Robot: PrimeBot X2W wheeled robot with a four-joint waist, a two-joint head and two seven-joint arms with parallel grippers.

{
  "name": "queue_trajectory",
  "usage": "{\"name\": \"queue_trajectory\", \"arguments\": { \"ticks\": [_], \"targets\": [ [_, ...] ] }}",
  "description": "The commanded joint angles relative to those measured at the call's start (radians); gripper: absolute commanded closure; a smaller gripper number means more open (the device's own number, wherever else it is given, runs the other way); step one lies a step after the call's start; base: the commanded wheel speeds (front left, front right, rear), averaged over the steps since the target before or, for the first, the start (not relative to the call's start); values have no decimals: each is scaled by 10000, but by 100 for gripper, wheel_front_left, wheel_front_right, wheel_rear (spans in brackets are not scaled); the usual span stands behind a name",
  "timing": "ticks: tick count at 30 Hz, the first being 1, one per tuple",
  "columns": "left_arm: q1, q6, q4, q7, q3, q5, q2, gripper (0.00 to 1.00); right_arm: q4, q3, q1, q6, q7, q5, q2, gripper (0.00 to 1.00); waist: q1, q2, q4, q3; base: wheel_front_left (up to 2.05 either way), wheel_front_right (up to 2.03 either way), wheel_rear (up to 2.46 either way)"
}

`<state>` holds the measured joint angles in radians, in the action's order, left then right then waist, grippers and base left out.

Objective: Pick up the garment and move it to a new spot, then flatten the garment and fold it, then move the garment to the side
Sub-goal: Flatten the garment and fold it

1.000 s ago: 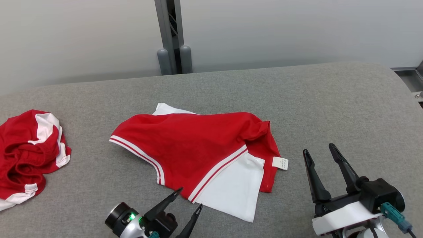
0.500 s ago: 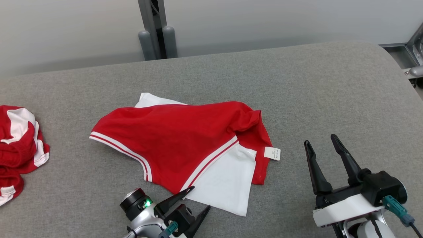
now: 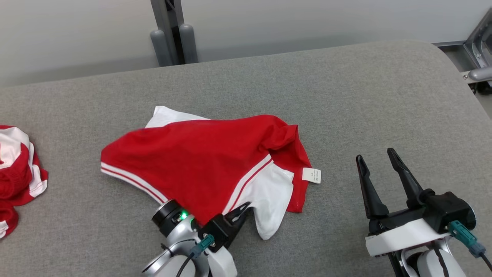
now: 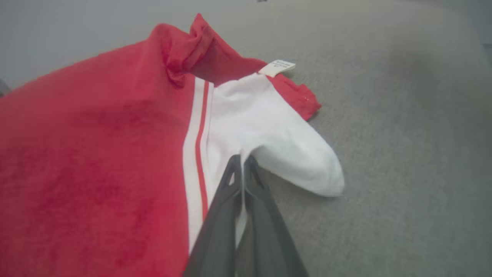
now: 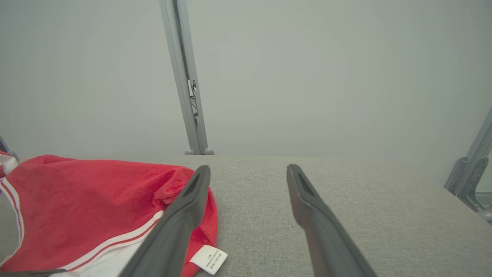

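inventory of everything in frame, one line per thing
garment: 1, red with white panels and stripes, middle of table
care label: 1, white, at garment's right edge
second garment: 1, red and white, crumpled at table's left edge
table: 1, grey fabric top, under everything
post: 1, grey metal, behind table
frame: 1, grey metal, past table's far right corner
wall: 1, pale grey, background
left gripper: 1, dark fingers, shut on garment's white near edge
right gripper: 1, dark fingers, open, right of garment, holding nothing
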<state>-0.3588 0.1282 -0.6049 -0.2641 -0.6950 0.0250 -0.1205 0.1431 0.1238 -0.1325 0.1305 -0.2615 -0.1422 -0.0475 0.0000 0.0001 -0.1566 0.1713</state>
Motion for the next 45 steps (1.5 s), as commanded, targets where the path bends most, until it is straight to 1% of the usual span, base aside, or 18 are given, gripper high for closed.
{"name": "queue_trajectory", "arguments": {
  "ticks": [1,5,11,15,19,20,21,25,27,30,31,32,34,35,38,42,44,45],
  "targets": [
    [-83,21,254,-4,68,175,48,100,13,-48,57,5,-52,-60,-58,0,0,-1,-23,-110,0,0,0],
    [-106,16,1483,-4,17,834,125,100,65,-120,241,5,-52,-143,-58,0,0,-1,-53,-500,0,0,0],
    [-569,19,3006,45,-15,2193,192,100,123,-169,516,5,-52,-253,-58,0,0,-1,-101,-1130,0,0,0],
    [-1213,20,4237,685,95,3220,270,100,171,-203,655,5,-54,-271,-58,0,0,-1,-118,-1433,0,0,0],
    [-2108,21,5223,1711,397,4292,393,100,196,-250,773,5,-52,-349,-58,0,0,-1,-164,-1619,0,0,0],
    [-2651,-42,5519,2224,606,4760,505,100,192,-270,776,5,-54,-361,-60,0,0,-1,-229,-1671,0,0,0],
    [-2991,-110,5655,2434,717,4896,537,100,186,-280,785,5,-52,-381,-58,0,0,-1,-276,-1698,0,0,0],
    [-4284,-766,5920,2965,1269,5428,619,100,210,-370,845,5,-52,-427,-58,0,0,-1,-447,-1755,0,0,0],
    [-4815,-1172,5672,3096,1584,5524,641,100,198,-392,857,5,-52,-433,-57,0,0,-1,-501,-1742,0,0,0],
    [-5192,-1656,4750,3373,2048,5611,526,100,169,-347,859,5,-52,-480,-58,0,0,-1,-601,-1695,0,0,0],
    [-5239,-1756,4338,3482,2182,5599,389,100,157,-333,854,5,-52,-497,-58,0,0,-1,-625,-1675,0,0,0],
    [-5239,-1756,4338,3482,2182,5599,389,100,157,-333,854,5,-52,-497,-58,0,0,-1,-625,-1675,0,0,0],
    [-5015,-1917,3539,3567,2442,5780,242,100,125,-336,852,5,-54,-520,-58,0,0,-1,-661,-1625,0,0,0],
    [-4848,-1928,3110,3647,2491,5823,118,100,109,-346,856,5,-54,-526,-60,0,0,-1,-670,-1588,0,0,0],
    [-4451,-1751,2039,3519,2637,5950,-262,100,51,-378,826,5,-54,-488,-57,0,0,-1,-666,-1399,0,0,0],
    [-4029,-1328,665,2938,2737,5891,-834,100,-37,-384,677,5,-52,-432,-58,0,0,-1,-616,-1077,0,0,0],
    [-3966,-1119,5,2657,2745,5847,-1006,100,-45,-356,591,5,-54,-397,-57,0,0,-1,-587,-895,0,0,0],
    [-4008,-1088,-311,2475,2727,5732,-1141,100,-46,-345,563,5,-54,-387,-60,0,0,-1,-576,-811,0,0,0]
  ]
}}
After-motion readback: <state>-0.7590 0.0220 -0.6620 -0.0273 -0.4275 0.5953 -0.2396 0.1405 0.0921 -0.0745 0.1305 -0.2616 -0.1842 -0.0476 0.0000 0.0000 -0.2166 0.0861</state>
